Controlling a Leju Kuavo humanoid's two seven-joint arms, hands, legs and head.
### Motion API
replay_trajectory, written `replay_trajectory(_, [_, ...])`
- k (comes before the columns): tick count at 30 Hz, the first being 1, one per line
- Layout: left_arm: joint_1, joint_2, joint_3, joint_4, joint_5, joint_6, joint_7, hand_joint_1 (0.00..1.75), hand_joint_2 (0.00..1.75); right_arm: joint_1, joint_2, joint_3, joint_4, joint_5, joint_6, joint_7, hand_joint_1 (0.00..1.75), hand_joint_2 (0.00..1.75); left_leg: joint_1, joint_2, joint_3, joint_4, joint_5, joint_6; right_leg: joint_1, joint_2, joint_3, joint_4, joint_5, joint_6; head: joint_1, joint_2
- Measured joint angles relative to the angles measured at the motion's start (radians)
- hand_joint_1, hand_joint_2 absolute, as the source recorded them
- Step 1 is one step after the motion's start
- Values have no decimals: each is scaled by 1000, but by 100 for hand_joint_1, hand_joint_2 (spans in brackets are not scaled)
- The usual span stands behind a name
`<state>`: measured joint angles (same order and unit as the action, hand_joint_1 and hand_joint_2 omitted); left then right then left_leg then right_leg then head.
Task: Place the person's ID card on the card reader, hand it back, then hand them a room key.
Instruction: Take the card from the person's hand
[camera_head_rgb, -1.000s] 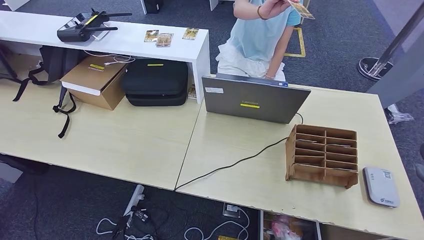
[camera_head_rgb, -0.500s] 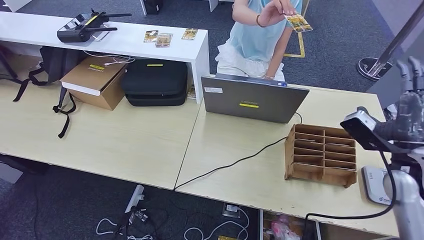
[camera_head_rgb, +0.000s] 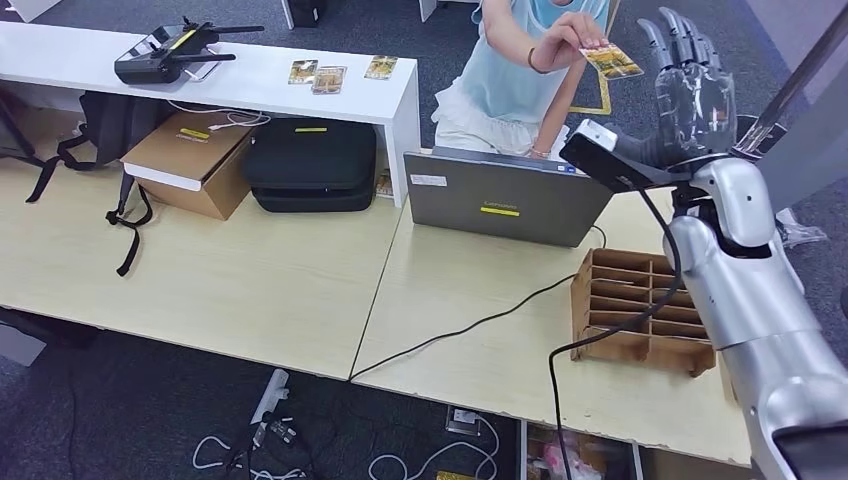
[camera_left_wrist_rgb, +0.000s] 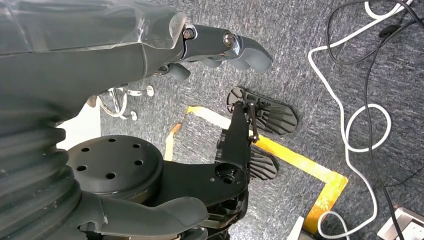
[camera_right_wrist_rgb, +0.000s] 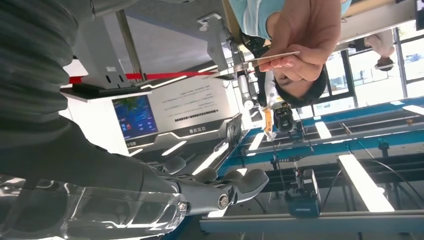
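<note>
right hand (camera_head_rgb: 690, 85) raised from table edge, open beside picture card (camera_head_rgb: 612, 62) | person's hand (camera_head_rgb: 568, 42) lowered card

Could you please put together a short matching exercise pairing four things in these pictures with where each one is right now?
Things:
1. picture card
2. right hand
3. laptop
4. wooden slot rack

Places:
A. on the desk, partly behind the silver forearm
B. pinched in the person's fingers, held out over the desk
C. raised beside the card, fingers apart, holding nothing
D. on the desk in front of the person, lid towards the robot

Pairs: 1-B, 2-C, 3-D, 4-A
</note>
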<state>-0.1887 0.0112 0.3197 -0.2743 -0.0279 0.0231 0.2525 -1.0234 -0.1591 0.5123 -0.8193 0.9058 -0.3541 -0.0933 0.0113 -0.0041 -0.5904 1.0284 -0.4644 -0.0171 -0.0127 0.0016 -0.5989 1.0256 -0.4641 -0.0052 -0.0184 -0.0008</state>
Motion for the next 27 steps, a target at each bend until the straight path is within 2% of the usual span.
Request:
replay_trajectory(13, [-22, -8, -20, 0, -11, 13, 0, 0, 175, -101, 53, 53, 182, 46, -35, 37, 1, 175, 0, 0, 0, 1, 0, 0, 0, 0, 0, 0, 0, 0, 0, 0])
replay_trajectory(14, [-25, -9, -22, 0, -11, 13, 0, 0, 175, -105, 56, 54, 191, 49, -38, 39, 19, 175, 0, 0, 0, 0, 0, 0, 0, 0, 0, 0, 0, 0, 0, 0])
replay_trajectory(15, [-27, -11, -25, 0, -11, 13, 0, 0, 175, -108, 58, 56, 199, 52, -41, 40, 49, 175, 0, 0, 0, 0, 0, 0, 0, 0, 0, 0, 0, 0, 0, 0])
replay_trajectory(17, [-30, -13, -28, 0, -10, 14, 0, 0, 175, -112, 62, 59, 212, 56, -45, 42, 136, 175, 0, 0, 0, 0, 0, 0, 0, 0, 0, 0, 0, 0, 0, 0])
replay_trajectory(18, [-31, -14, -29, 0, -9, 14, 0, 0, 175, -113, 64, 60, 218, 58, -47, 43, 161, 175, 0, 0, 0, 0, 0, 0, 0, 0, 0, 0, 0, 0, 0, 0])
replay_trajectory(19, [-32, -15, -30, 0, -9, 14, 0, 0, 175, -114, 65, 62, 223, 60, -49, 44, 175, 175, 0, 0, 0, 0, 0, 0, 0, 0, 0, 0, 0, 0, 0, 0])
replay_trajectory(27, [-39, -23, -31, 0, 3, 4, 0, 0, 175, -123, 71, 67, 256, 74, -64, 47, 175, 175, 0, 0, 0, 1, 0, 0, 0, 0, 0, 0, 0, 0, 0, 0])
